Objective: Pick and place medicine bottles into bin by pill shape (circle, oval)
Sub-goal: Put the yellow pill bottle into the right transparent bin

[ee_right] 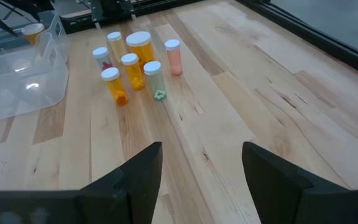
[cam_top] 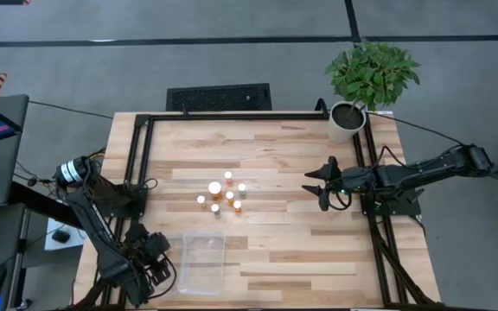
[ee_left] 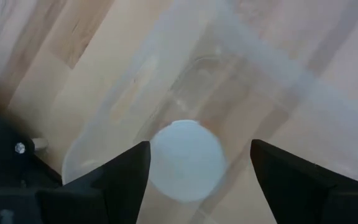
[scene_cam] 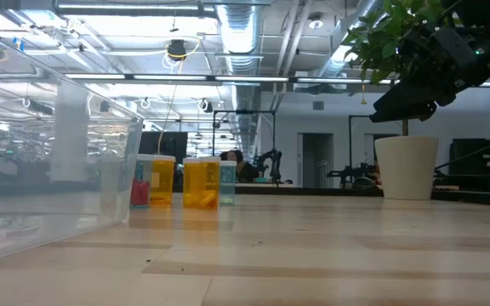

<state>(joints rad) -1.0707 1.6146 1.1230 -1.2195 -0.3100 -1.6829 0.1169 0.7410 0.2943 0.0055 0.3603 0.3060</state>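
**Desk:** What's closest to you?

**Operator:** My left gripper (ee_left: 194, 171) hangs over the clear bin (cam_top: 202, 261) at the table's (cam_top: 275, 173) near edge, fingers spread. A white bottle cap (ee_left: 186, 160) sits between them, touching neither; I cannot tell whether the bottle rests in the bin.

**Desk:** And farther out?

**Operator:** Mid-table, I count seven capped medicine bottles (cam_top: 224, 195) clustered upright, well apart from the bin. To the right, my right gripper (cam_top: 315, 187) hovers with fingers parted, empty. A potted plant (cam_top: 366, 82) stands at the far corner.
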